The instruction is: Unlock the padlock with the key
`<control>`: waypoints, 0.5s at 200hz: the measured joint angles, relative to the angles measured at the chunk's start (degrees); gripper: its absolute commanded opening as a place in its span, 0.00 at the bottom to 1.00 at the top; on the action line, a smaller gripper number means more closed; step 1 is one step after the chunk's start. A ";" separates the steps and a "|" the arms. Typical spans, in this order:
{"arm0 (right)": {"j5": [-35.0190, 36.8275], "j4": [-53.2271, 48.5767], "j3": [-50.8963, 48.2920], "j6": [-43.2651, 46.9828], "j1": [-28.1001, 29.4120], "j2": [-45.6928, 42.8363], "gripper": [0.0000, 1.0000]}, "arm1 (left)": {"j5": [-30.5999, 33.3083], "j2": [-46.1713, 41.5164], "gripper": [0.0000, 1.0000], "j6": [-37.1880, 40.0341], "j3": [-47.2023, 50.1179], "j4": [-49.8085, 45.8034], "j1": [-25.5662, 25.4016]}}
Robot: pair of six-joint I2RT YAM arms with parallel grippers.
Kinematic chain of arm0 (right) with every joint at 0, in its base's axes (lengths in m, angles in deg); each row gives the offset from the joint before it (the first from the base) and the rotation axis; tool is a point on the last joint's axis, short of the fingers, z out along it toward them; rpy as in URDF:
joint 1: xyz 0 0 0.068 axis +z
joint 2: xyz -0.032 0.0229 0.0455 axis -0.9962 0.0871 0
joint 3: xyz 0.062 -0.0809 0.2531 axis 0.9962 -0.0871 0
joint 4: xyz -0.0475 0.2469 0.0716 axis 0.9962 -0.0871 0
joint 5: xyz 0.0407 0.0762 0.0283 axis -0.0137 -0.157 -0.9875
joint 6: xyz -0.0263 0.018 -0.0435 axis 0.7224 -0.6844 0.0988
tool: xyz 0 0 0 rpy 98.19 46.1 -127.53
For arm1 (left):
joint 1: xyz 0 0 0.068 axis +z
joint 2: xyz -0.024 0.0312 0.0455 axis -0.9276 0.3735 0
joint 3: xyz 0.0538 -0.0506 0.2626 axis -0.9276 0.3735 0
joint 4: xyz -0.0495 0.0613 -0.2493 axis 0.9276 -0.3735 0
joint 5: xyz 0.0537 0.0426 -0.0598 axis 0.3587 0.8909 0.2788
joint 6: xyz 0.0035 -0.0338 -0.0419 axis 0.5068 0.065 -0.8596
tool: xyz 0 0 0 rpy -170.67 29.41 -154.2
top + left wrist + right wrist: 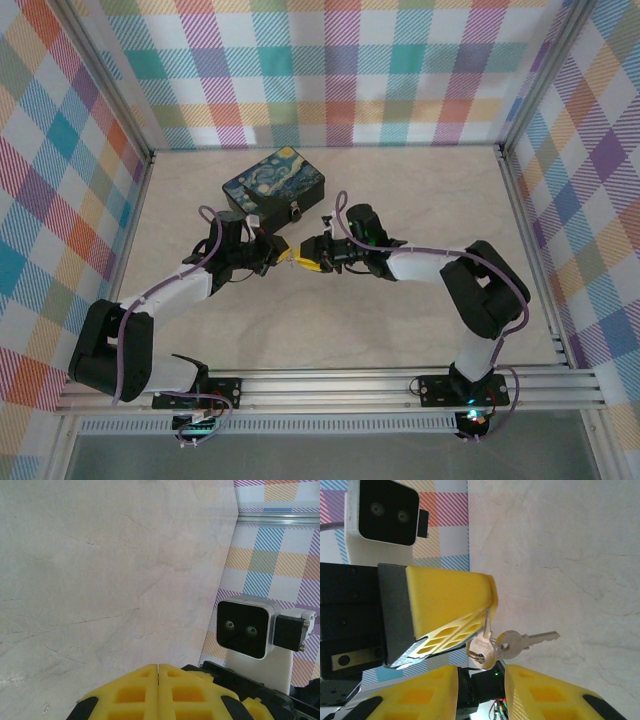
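Note:
My left gripper is shut, its yellow fingertips pinching the blade of a silver key that hangs from them. A ring joins it to a second key pointing right above the table. In the left wrist view the left gripper has its pads pressed together. My right gripper faces it just below the keys, its fingers apart and off the metal. In the top view the right gripper meets the left mid-table. The padlock is a small silver piece on the front of the box.
A box printed with a swirling blue-yellow night sky stands behind the grippers. The pale table is bare in front of them. Plaid walls and aluminium rails close in the space. The right wrist camera sits close beside my left fingers.

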 measured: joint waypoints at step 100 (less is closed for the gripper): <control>1.27 3.08 -0.37 -4.13 1.11 0.33 0.29 | 0.85 0.00 0.00 -0.07 0.07 0.66 0.00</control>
